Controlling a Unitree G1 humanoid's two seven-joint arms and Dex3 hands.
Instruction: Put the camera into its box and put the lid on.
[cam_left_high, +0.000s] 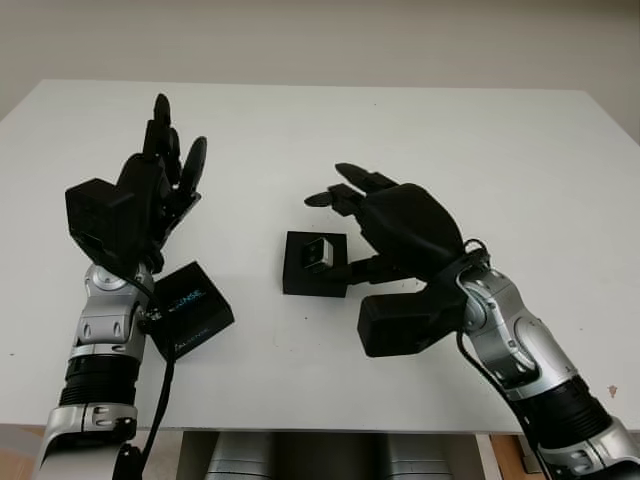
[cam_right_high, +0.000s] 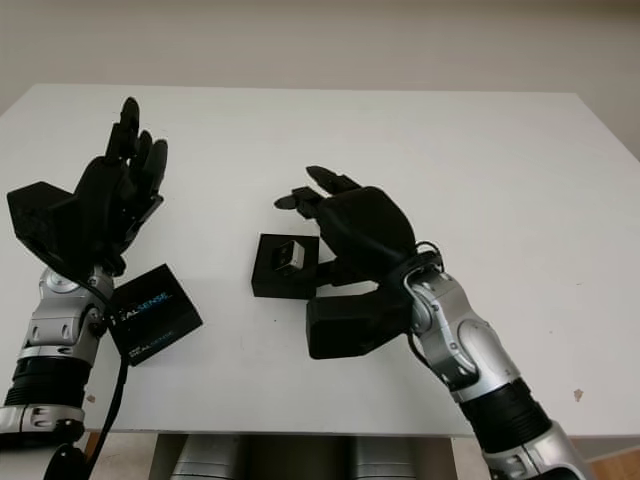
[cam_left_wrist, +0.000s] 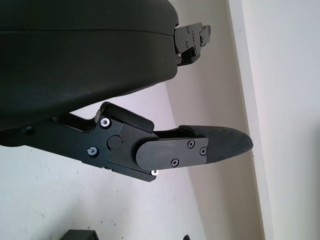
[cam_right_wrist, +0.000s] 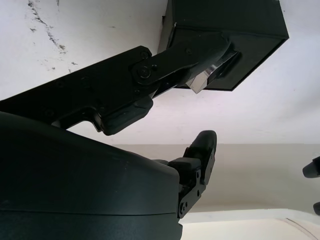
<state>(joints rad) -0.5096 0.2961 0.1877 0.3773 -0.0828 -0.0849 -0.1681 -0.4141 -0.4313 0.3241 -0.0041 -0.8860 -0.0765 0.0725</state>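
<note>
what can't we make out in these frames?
- Whether the camera is fully seated in the box: head views, too small; right wrist view, a finger of the right hand crosses it.
- Small print on the lid: too small; its near-left part is behind the left arm.
- Left hand, open, raised over the table: the wrist view cuts off its fingers.

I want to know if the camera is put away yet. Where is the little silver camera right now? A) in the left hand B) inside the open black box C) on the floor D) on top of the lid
B: the camera sits in the open black box, with the right hand beside it.
</note>
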